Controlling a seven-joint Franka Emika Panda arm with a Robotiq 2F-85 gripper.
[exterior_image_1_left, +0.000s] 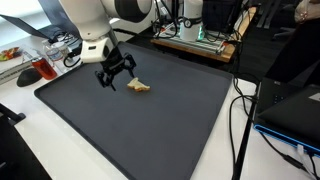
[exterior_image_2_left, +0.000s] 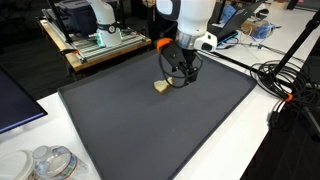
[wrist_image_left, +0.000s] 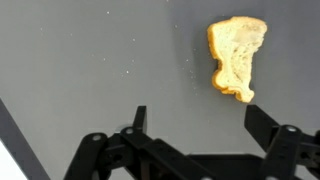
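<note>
While the tool (exterior_image_1_left: 115, 78) is held wide and empty above the worktop, bread (exterior_image_1_left: 138, 87) is seen just beside it on a dark mat (exterior_image_1_left: 150, 130), near one edge. An approach seems in hand; centring and lowering are called for.

My workspace: a dark grey mat (exterior_image_1_left: 150, 130) fills the centre of both exterior views, lying on a white table (exterior_image_2_left: 262, 150). Black cables (exterior_image_1_left: 238, 120) trail along the mat's right edge. Wooden bench (exterior_image_2_left: 95, 52) with lab gear, upper left. Dark screen (exterior_image_2_left: 14, 100) at the left edge, clear plastic tubs (exterior_image_2_left: 48, 162) lower left. Even indoor light.
</note>
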